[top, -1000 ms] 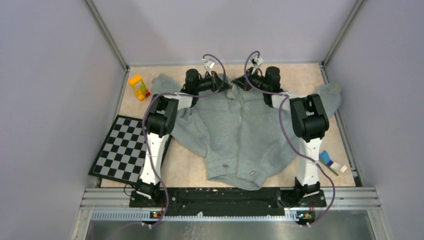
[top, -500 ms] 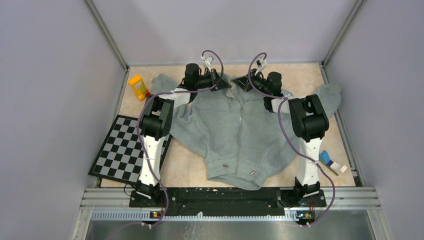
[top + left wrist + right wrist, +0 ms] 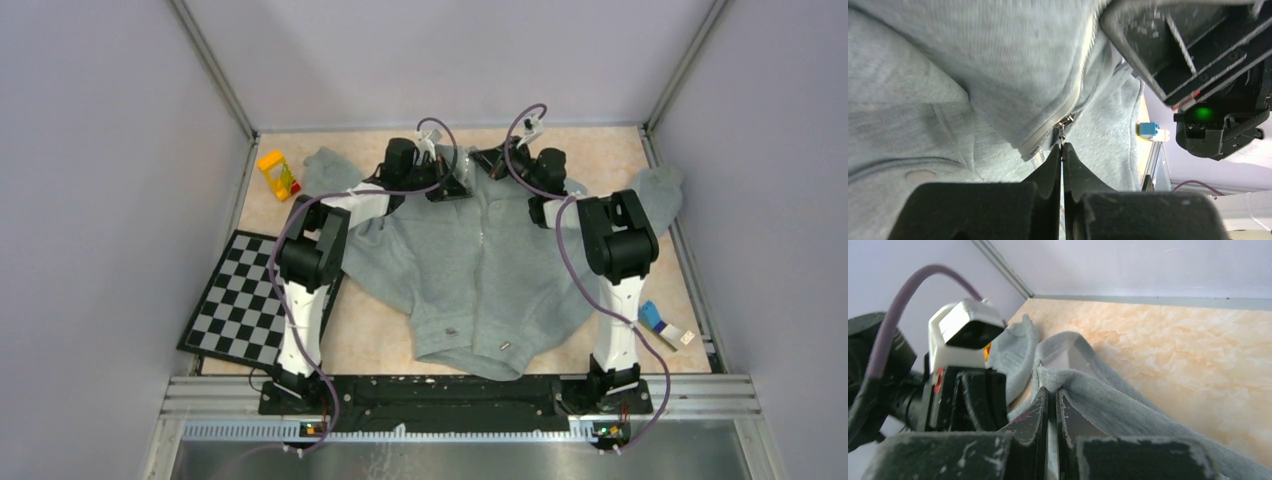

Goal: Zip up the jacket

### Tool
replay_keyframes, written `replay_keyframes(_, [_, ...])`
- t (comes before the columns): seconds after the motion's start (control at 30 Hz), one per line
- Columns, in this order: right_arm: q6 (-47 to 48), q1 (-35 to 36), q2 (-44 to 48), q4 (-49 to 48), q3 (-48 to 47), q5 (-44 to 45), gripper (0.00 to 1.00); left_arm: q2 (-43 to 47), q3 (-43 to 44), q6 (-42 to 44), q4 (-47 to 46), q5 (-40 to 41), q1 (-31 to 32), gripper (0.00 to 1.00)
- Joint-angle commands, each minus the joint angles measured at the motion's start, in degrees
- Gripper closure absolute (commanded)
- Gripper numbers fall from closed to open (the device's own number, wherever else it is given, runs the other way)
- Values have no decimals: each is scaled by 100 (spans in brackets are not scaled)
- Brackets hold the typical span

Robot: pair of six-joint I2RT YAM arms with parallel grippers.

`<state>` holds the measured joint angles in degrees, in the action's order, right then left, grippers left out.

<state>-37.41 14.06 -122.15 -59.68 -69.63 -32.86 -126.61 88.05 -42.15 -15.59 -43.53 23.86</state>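
The grey jacket (image 3: pixel 480 270) lies flat on the table, collar at the far side and hem toward the arm bases. My left gripper (image 3: pixel 458 186) is at the upper chest, on the centre zipper (image 3: pixel 482 235). In the left wrist view my left gripper (image 3: pixel 1062 146) is shut on the small metal zipper pull (image 3: pixel 1063 134) under the slider (image 3: pixel 1064 121). My right gripper (image 3: pixel 480 156) is at the collar. The right wrist view shows my right gripper (image 3: pixel 1050 390) shut on a fold of the jacket's collar edge (image 3: pixel 1068 377), lifted slightly.
A checkerboard (image 3: pixel 245 295) lies left of the jacket, and a yellow toy (image 3: pixel 278 174) stands at the far left. A blue and white block (image 3: pixel 655 318) sits by the right arm's base. Enclosure walls (image 3: pixel 120 200) close in the table on three sides.
The left gripper has moved nearer along the jacket's upper chest at the centre zipper. The right gripper has stayed shut at the collar and barely shifted.
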Motion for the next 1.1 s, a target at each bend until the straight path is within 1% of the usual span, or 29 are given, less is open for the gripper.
replay_keyframes(0.0, [-256, -146, 472, -766, -190, 724, 100, 697, -382, 467, 932, 170, 323, 100])
replay_keyframes(0.1, [-316, -206, 452, -732, -187, 979, 100, 900, -596, 750, 1495, 246, 508, 100])
replay_keyframes(0.2, [-400, -238, 378, -755, -215, 1261, 100, 1213, -1115, 786, 1533, 321, 640, 100])
replay_keyframes(0.4, [-189, -246, 208, -326, -637, 1718, 100, 2046, -2317, 590, 1533, 753, 1090, 100])
replay_keyframes(0.57, [-52, -255, 103, -285, -715, 1748, 100, 2892, -3336, 288, 1868, 1009, 1484, 100])
replay_keyframes(0.67, [77, -271, 29, -107, -809, 1757, 100, 3340, -3862, -56, 1875, 1128, 1806, 100])
replay_keyframes(0.73, [100, -272, 1, -141, -795, 1726, 100, 3602, -4061, -192, 1926, 1148, 1970, 100])
replay_keyframes(0.8, [100, -278, -2, -184, -747, 1663, 100, 3823, -4147, -236, 1800, 1052, 1991, 100])
replay_keyframes(0.9, [188, -276, 39, -176, -669, 1449, 100, 3893, -3861, 76, 1606, 818, 1898, 100])
replay_keyframes(0.93, [205, -274, 54, -182, -640, 1382, 100, 3825, -3681, 158, 1485, 789, 1815, 93])
replay_keyframes(0.97, [216, -278, 71, -216, -606, 1327, 100, 3729, -3477, 218, 1430, 819, 1710, 83])
replay_keyframes(1.0, [225, -273, 89, -246, -568, 1270, 100, 3618, -3238, 237, 1352, 876, 1577, 71])
replay_keyframes(1.07, [240, -280, 147, -248, -472, 1279, 100, 3358, -2905, 349, 1040, 1115, 1374, 43])
